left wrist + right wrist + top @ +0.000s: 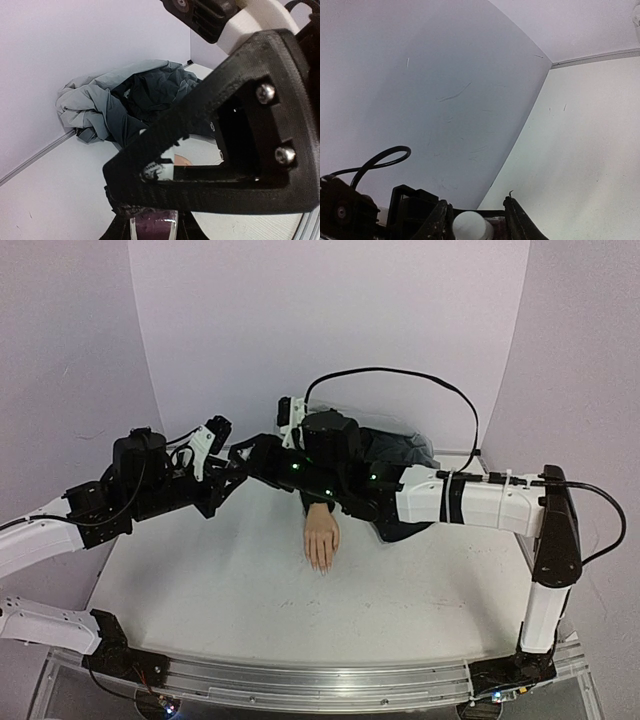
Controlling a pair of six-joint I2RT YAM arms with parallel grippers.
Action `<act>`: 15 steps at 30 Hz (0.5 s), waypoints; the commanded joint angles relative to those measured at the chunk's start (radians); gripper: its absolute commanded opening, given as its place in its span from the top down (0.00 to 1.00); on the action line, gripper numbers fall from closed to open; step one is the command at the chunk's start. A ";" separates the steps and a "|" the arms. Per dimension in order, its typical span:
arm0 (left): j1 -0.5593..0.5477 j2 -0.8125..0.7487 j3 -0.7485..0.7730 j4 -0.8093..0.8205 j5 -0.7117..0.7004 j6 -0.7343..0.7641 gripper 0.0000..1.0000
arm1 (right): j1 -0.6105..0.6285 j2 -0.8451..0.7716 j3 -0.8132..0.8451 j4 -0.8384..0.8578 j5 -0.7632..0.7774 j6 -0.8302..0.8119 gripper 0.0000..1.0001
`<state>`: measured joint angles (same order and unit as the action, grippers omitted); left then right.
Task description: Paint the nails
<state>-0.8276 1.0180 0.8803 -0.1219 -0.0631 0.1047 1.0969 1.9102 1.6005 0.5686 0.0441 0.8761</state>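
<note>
A pale peach mannequin hand (321,535) lies palm down at the back middle of the table, fingers toward me. Its nails (322,565) are too small to tell their colour. Up and to the left of it both grippers meet in the air. My left gripper (232,472) (152,227) is shut on a small bottle of dark purple polish (152,224). My right gripper (258,454) (476,204) stands round the bottle's white cap (470,226). The cap touches one finger, and a gap shows at the other. In the left wrist view the right gripper's black body (240,145) hides most of the hand.
A crumpled grey and black cloth (115,100) (400,450) lies against the back wall behind the hand. The right arm (470,502) crosses over the table's back right. White walls close the table at the back and both sides.
</note>
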 commanded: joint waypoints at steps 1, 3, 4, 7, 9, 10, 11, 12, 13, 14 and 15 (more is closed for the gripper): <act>0.000 -0.034 0.013 0.053 -0.001 -0.003 1.00 | 0.017 0.006 0.063 0.014 0.122 0.025 0.72; 0.001 -0.039 0.013 0.053 0.001 -0.003 1.00 | 0.027 0.008 0.065 0.016 0.148 0.027 0.77; 0.001 -0.042 0.013 0.053 0.002 -0.004 1.00 | 0.028 0.011 0.067 0.016 0.155 0.029 0.79; 0.000 -0.042 0.013 0.053 0.012 -0.007 1.00 | 0.029 0.019 0.074 0.019 0.163 0.029 0.83; 0.001 -0.038 0.014 0.052 0.023 -0.012 1.00 | 0.031 0.017 0.072 0.020 0.169 0.028 0.87; 0.001 -0.036 0.014 0.053 0.031 -0.015 1.00 | 0.032 0.013 0.066 0.022 0.169 0.026 0.89; 0.001 -0.035 0.014 0.053 0.039 -0.019 1.00 | 0.032 0.009 0.059 0.026 0.169 0.023 0.91; 0.001 -0.034 0.014 0.053 0.049 -0.027 1.00 | 0.031 0.001 0.046 0.034 0.167 0.017 0.94; 0.000 -0.034 0.013 0.053 0.059 -0.036 1.00 | 0.031 -0.009 0.029 0.043 0.167 0.006 0.95; 0.001 -0.035 0.011 0.054 0.088 -0.047 1.00 | 0.030 -0.021 0.007 0.055 0.165 -0.006 0.96; 0.001 -0.038 0.011 0.057 0.118 -0.058 1.00 | 0.029 -0.044 -0.017 0.071 0.165 -0.025 0.98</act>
<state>-0.8265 1.0054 0.8753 -0.1326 -0.0437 0.0956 1.1282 1.9217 1.6226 0.5480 0.1780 0.8803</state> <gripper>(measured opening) 0.212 0.165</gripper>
